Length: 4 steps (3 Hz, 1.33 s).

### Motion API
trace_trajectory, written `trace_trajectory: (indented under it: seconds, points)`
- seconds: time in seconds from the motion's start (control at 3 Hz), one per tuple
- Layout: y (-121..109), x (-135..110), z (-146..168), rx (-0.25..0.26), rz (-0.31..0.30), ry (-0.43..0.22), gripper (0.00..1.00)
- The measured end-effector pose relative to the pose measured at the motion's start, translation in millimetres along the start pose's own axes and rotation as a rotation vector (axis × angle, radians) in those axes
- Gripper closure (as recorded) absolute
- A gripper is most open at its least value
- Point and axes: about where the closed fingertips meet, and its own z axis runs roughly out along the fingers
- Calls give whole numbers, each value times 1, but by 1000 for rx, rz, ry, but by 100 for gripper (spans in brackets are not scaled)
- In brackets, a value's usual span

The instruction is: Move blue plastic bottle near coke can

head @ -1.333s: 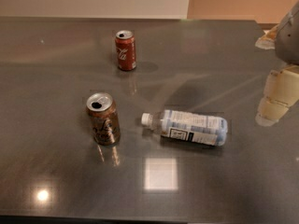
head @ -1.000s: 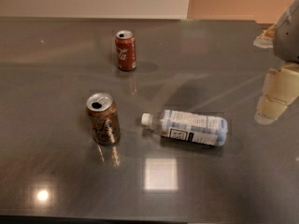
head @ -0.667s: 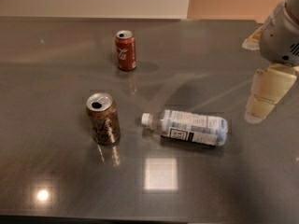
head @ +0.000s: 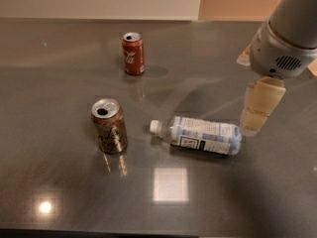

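A dark, glossy table (head: 59, 182) carries three things, and a bright square of reflected light (head: 170, 184) sits on its near part. A brown-gold can (head: 109, 126) stands upright left of centre with its opened top showing, near the bottle's cap but apart from it. It stands to the left of the straight line from bottle to coke can, not on that line. The coke can (head: 133, 53) stands upright farther back, well apart from both. The blue plastic bottle (head: 203, 136) lies on its side right of centre on the table, in front of the coke can and to its right. Its long axis runs roughly left to right, dipping slightly toward the camera at the right end. The white cap points left toward the brown-gold can, the base points right, and the label's dark panel faces the near side. The robot's grey arm (head: 287, 38) comes down from the upper right corner. The cream-coloured gripper (head: 255, 123) hangs below it with its tip just beside the bottle's base end, on the far right side. Whether it touches the bottle cannot be told, but it is fully parted
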Motion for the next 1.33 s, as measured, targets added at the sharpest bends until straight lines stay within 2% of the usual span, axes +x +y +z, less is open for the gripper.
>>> trace_trajectory:
  seconds: [0.67, 1.0, 1.33]
  points:
    - [37, -9, 43, -68, -5, 2, 0]
    - [49, -12, 68, -71, -6, -2, 0]
    - [48, -8, 73, -61, 2, 4, 0]
